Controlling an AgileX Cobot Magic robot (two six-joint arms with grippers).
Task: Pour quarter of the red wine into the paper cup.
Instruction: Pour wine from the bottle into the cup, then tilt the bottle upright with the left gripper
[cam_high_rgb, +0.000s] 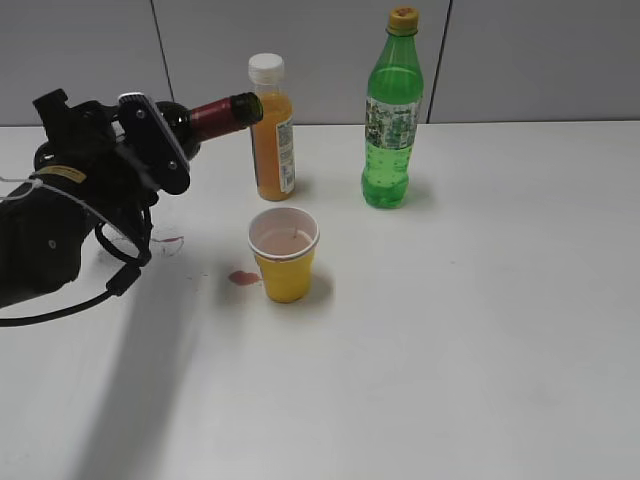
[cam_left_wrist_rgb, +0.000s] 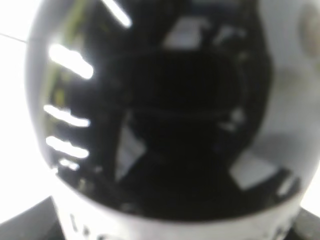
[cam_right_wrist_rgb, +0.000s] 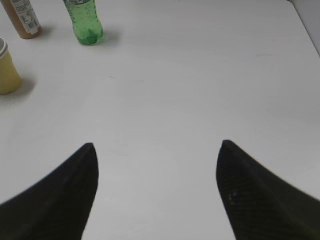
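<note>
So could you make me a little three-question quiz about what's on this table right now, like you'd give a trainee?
1. True or false: the wine bottle is standing upright on the table.
2. Which drink stands nearest behind the yellow paper cup? A) green soda bottle B) orange juice bottle C) milk carton
3. Fill in: beside the cup, on its left in the exterior view, lies a small reddish ____.

Key
1. False. The left gripper holds it tipped roughly level, its neck pointing towards the juice bottle.
2. B.
3. Spill. The cup also has a little pinkish liquid inside. The right gripper is open and holds nothing.
</note>
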